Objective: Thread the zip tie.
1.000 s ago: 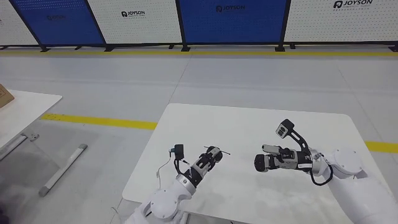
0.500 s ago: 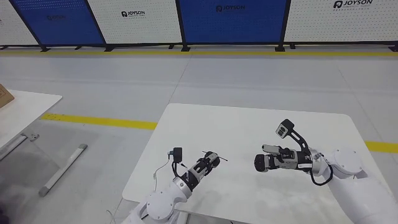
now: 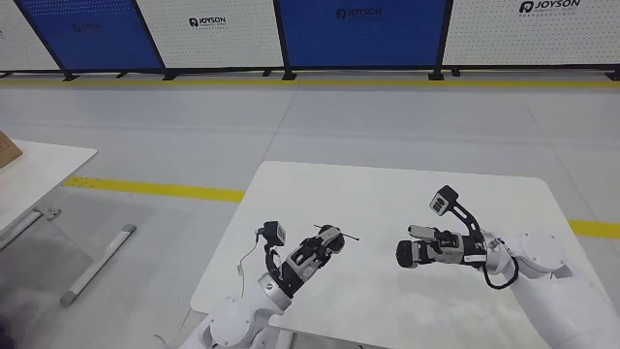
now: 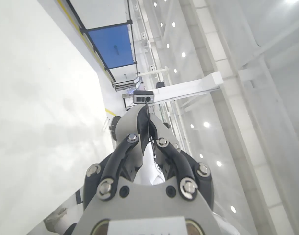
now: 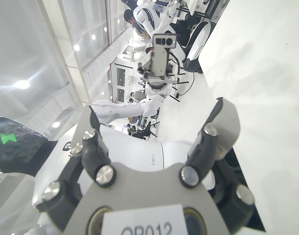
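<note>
**Inspector:** Left tool, condition?

**Assistant:** The left tool (image 4: 145, 125) is clamped fully shut on the black zip tie (image 4: 147, 112). The jaws are pressed together with the strip between them. Seen from above, it is over the white table (image 3: 387, 189), at 9 o'clock from the table's middle. The zip tie lies crosswise in the grip, with its longer free end sticking out toward 3 o'clock.

**Inspector:** Right tool?

**Assistant:** The right tool (image 5: 155, 116) stands wide open and holds nothing. From above, it sits at 3 o'clock of the left tool, with its tips facing 9 o'clock toward the tie.

**Inspector:** Tie and right tool, touching?

**Assistant:** They are apart. Bare table shows between the tie's free end and the open jaws.
</note>
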You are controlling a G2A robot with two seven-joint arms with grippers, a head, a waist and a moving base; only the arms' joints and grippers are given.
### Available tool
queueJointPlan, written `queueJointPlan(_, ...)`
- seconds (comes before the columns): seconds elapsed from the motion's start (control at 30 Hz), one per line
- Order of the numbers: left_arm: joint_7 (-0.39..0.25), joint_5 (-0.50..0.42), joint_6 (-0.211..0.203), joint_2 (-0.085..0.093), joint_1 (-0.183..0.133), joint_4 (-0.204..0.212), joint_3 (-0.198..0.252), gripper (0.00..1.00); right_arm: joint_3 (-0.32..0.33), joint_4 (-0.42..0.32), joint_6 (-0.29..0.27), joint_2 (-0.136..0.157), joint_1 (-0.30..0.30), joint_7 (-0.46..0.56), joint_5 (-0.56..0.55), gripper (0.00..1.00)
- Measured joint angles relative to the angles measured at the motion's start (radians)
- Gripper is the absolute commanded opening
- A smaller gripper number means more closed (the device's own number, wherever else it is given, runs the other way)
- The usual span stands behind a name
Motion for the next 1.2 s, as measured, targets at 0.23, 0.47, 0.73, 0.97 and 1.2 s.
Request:
queueJointPlan(0.23,-0.017,-0.108,-0.071,0.006,0.098,-0.190,-0.071,0.00,0.000,0.000,0.000,0.000,0.000,0.000,0.000,1.00)
queueJointPlan(0.47,-0.016,-0.130,-0.067,0.008,0.133,-0.236,-0.098,0.00,0.000,0.000,0.000,0.000,0.000,0.000,0.000,1.00)
queueJointPlan(0.73,-0.016,-0.115,-0.061,0.008,0.125,-0.230,-0.095,0.00,0.000,0.000,0.000,0.000,0.000,0.000,0.000,1.00)
queueJointPlan(0.97,0.037,0.065,-0.030,0.005,0.087,-0.162,-0.045,0.00,0.000,0.000,0.000,0.000,0.000,0.000,0.000,1.00)
queueJointPlan(1.2,0.072,0.161,0.036,0.001,0.039,-0.052,-0.003,0.00,0.000,0.000,0.000,0.000,0.000,0.000,0.000,1.00)
